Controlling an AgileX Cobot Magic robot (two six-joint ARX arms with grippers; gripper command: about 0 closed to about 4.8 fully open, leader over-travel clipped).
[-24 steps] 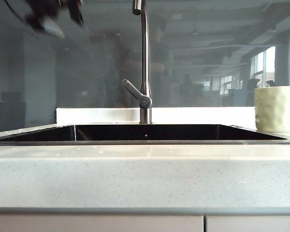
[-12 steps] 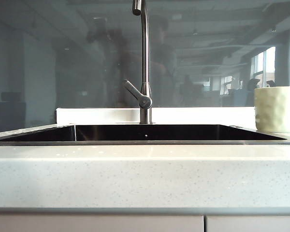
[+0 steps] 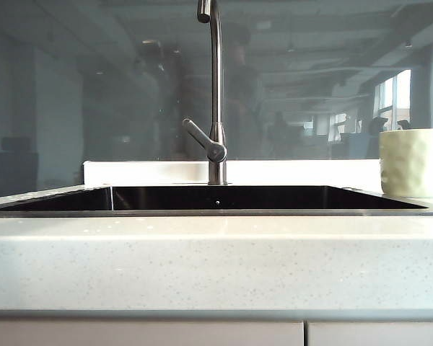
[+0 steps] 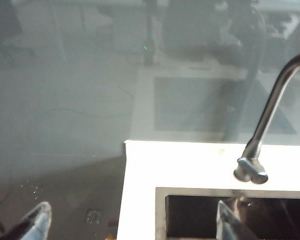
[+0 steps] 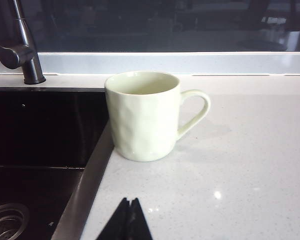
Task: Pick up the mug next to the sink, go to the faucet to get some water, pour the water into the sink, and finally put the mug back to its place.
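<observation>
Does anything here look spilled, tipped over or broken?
Nothing stands out. The pale cream dimpled ceramic mug stands upright on the speckled stone counter beside the black sink; no puddle shows, and the steel gooseneck faucet shows no water running.

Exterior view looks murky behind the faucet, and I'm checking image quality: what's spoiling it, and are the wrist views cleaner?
Exterior view: room reflections veil the glass behind the faucet. Left wrist view: hazy, washed out. Right wrist view: sharp mug, soft shadow, small countertop glints.
</observation>
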